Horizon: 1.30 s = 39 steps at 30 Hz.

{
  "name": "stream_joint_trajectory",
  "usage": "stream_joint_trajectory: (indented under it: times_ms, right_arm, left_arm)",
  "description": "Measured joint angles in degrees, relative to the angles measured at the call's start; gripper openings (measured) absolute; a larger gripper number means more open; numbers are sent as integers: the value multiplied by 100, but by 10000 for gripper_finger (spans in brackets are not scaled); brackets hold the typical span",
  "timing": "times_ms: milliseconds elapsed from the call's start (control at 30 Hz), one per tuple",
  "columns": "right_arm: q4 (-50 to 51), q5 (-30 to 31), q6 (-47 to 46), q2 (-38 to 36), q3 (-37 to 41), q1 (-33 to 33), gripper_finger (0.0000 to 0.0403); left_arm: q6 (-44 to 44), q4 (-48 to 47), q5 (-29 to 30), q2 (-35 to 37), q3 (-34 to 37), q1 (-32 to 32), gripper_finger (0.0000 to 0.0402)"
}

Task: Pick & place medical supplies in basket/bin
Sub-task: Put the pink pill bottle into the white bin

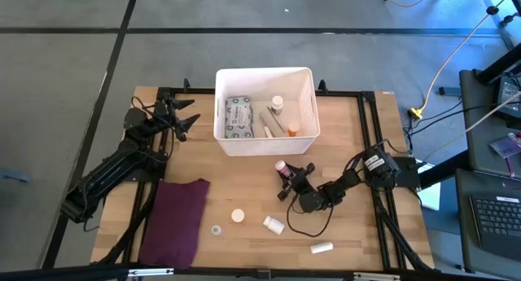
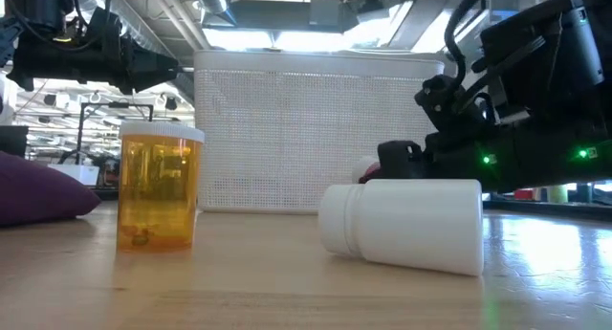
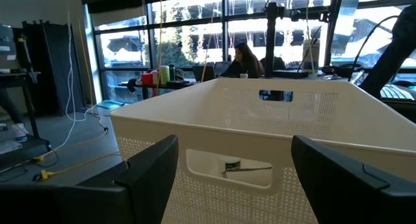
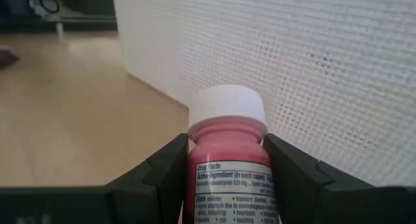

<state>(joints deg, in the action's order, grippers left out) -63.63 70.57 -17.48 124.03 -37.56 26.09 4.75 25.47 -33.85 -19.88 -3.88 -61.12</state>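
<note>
The white bin stands at the table's far middle, with a grey-green packet and a few small bottles inside. Just near of its right corner, my right gripper is shut on a pink bottle with a white cap, and the cap faces the bin wall. My left gripper waits open beside the bin's left wall, facing its slot handle. Loose on the table are an amber vial standing upright, a white bottle on its side, a small ring and a white tube. My right gripper pinches the pink bottle's body between its two fingers, just behind the neck. The fingers come level from the table's near right and lie along the bottle, with the cap sticking out past their tips. The bottle is held clear of the table.
A maroon cloth lies flat at the near left. The loose supplies are spread across the near middle of the table. Bare wood shows to the right of the bin.
</note>
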Motion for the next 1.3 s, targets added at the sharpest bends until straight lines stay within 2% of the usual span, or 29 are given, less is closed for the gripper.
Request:
stream_joint_trajectory:
  times_ms: [267, 467, 567, 667, 867, 1133, 1300]
  right_arm:
    - [-28, 195, -151, -1, 0, 76, 182]
    - [-454, 245, 331, -4, -79, 163, 182]
    - [-1076, 237, 1043, -4, -175, 217, 182]
    - [-1675, 211, 1931, -5, -328, 297, 182]
    - [-2242, -337, 3424, -7, -771, 385, 182]
    - [-2280, -424, 4484, -11, -1162, 380, 182]
    - [-2374, -423, 4668, -11, -1178, 380, 182]
  left_arm:
    - [-2, 1, 0, 0, 0, 0, 290]
    - [1, 1, -28, 0, 0, 0, 290]
    - [182, 1, -125, 0, 0, 0, 290]
    - [802, 2, -136, 0, 0, 0, 290]
    - [1664, 46, -123, 0, 0, 0, 290]
    - [2035, 0, 198, 0, 0, 0, 290]
    - [2174, 160, 217, 0, 0, 0, 290]
